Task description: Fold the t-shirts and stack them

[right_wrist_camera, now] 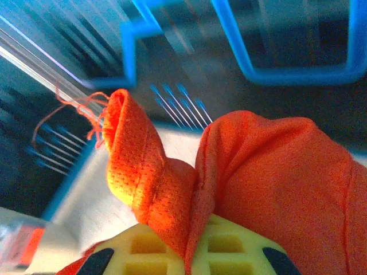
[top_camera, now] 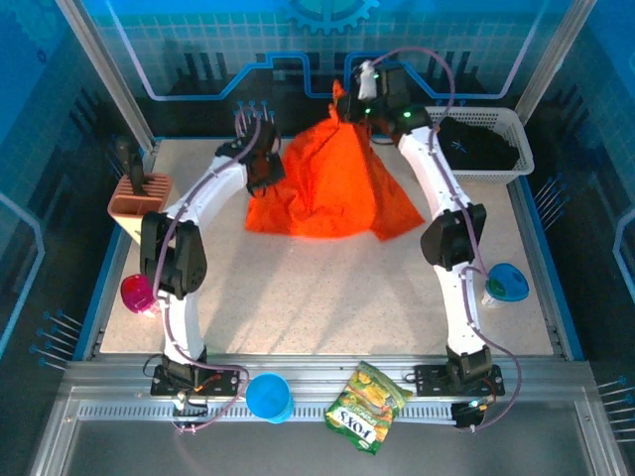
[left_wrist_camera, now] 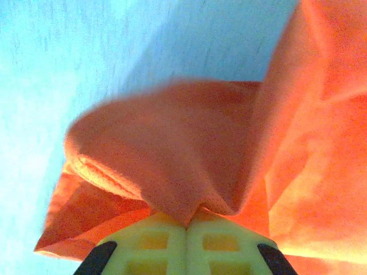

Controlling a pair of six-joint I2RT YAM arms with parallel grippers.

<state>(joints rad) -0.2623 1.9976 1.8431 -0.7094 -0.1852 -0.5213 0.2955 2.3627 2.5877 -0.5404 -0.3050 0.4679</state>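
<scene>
orange t-shirt (top_camera: 332,183) on the table (top_camera: 298,297), toward the far edge, pulled up into a tent. right gripper (top_camera: 349,111) clamped on the shirt's peak, up high; cloth bunched between its yellow pads (right_wrist_camera: 166,260). left gripper (top_camera: 270,171) clamped on the shirt's left edge, lower than the right but well above the tabletop. black t-shirt (top_camera: 476,147) lies in the white basket (top_camera: 521,149), far right corner.

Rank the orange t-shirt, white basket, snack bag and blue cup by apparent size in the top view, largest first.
1. orange t-shirt
2. white basket
3. snack bag
4. blue cup
The last two lie at the near edge, perhaps closer to the camera, so they may look larger than they really are.
</scene>
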